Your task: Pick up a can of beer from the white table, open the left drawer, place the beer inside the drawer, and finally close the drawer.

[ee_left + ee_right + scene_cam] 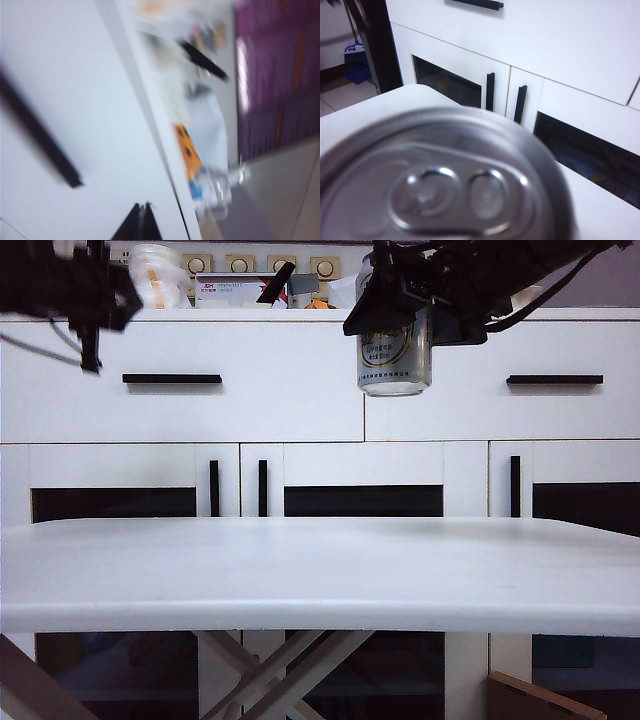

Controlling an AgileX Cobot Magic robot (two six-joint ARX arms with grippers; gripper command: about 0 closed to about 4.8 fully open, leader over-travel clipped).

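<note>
Beer held high, left drawer unopened.

Our right gripper (400, 315) clamps the small silver aluminium can of beer (394, 360) above the white table (320, 580); our closed, empty left gripper (88, 350) nears the white left drawer's (180, 415) black handle (172, 378) and could miss it.

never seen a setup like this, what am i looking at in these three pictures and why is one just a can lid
It is a robot with two arms, each ending in two fingers. The wide picture is from a fixed camera facing a white table and a cabinet. The other two come from cameras on the wrists. The right gripper holds a beer can in the air, so its camera looks down at a slant on the lid. The left gripper, shut and empty, is near the left drawer. Nothing lies on the table.
</note>
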